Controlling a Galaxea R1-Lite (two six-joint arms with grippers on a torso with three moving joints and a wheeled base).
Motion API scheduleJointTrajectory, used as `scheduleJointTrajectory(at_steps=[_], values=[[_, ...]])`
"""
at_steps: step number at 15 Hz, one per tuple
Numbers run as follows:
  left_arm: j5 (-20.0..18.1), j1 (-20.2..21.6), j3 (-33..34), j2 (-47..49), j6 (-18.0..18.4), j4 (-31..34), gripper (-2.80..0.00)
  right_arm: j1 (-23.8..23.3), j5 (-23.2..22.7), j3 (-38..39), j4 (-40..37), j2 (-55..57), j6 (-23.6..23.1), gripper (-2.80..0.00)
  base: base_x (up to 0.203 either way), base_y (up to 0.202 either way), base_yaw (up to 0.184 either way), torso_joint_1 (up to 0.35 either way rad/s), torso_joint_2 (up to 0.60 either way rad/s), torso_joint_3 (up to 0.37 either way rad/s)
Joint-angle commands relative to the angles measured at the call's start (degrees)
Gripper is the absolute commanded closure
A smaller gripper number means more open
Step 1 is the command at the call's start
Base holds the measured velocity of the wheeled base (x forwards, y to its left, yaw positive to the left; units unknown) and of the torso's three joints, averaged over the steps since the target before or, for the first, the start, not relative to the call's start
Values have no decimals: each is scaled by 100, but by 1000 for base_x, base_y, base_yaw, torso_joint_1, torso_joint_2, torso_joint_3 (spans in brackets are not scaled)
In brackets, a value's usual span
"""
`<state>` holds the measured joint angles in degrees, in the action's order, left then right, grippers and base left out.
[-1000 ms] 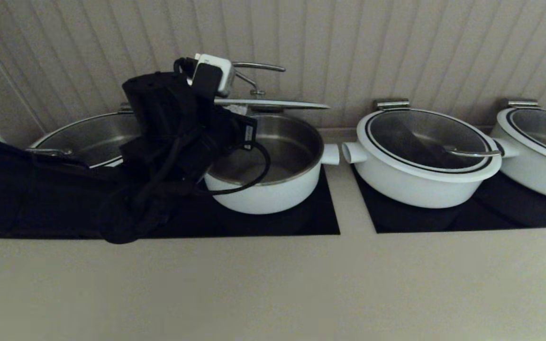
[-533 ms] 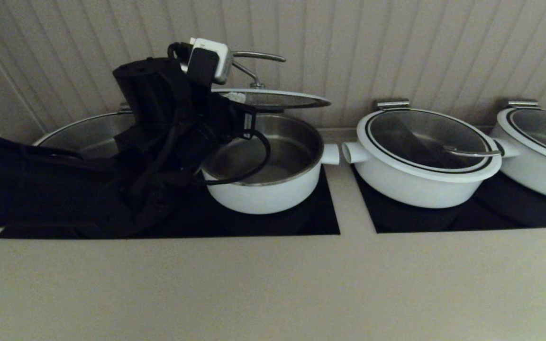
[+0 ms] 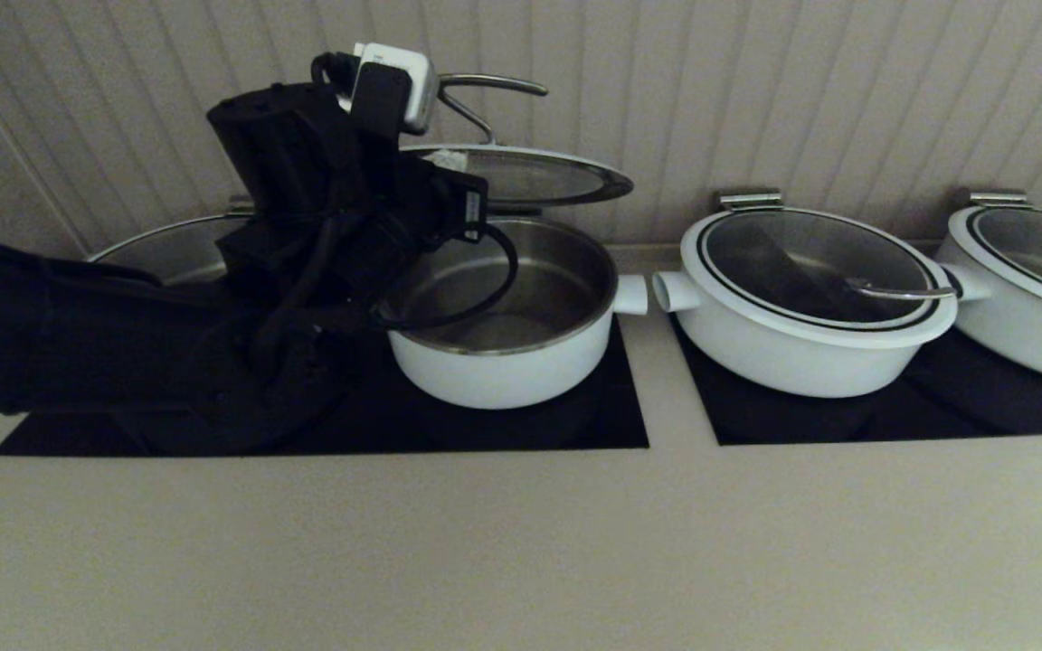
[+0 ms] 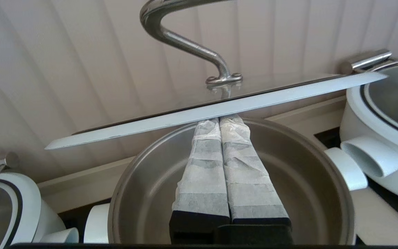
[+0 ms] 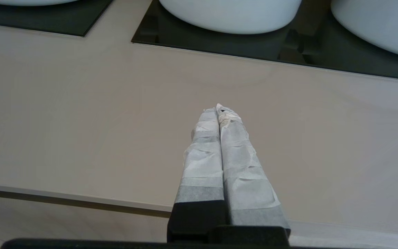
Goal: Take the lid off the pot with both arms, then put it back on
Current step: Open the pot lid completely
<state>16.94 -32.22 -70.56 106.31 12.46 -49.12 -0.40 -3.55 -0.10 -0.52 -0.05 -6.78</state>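
Note:
The lid (image 3: 539, 176) is tilted up, front edge raised, above the open pot (image 3: 503, 362), its steel hook handle (image 3: 485, 86) on top. My left gripper (image 3: 449, 161) reaches in from the left. In the left wrist view its taped fingers are pressed together, the gripper's tip (image 4: 219, 121) touching the underside of the lid's white rim (image 4: 288, 95), over the pot's steel interior (image 4: 306, 166). Nothing shows between the fingers. My right gripper (image 5: 219, 109) is shut and empty, low over the beige counter in front of the hobs; it is out of the head view.
A wider lidded white pot (image 3: 810, 298) stands right of the pot, another (image 3: 1027, 280) at the far right. A wide pot (image 3: 168, 262) sits at the left behind my left arm. Black hobs (image 3: 575, 425), panelled wall close behind, beige counter (image 3: 521, 542) in front.
The left gripper has risen and the lid has gone up with it, further above the pot. The pot has not moved.

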Motion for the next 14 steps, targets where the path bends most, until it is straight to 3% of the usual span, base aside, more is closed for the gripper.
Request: scheduleJointTrajectory(at_steps=[1,6,14], values=[[11,23,-19,65,-6,-28,0,-4,-6,1,0,14,-8,0,0,0,0,0,0,0],[-7,78,-19,270,207,-794,0,0,-6,1,0,14,-4,0,0,0,0,0,0,0],[1,149,-698,514,295,-810,0,-4,-6,1,0,14,1,0,0,0,0,0,0,0]])
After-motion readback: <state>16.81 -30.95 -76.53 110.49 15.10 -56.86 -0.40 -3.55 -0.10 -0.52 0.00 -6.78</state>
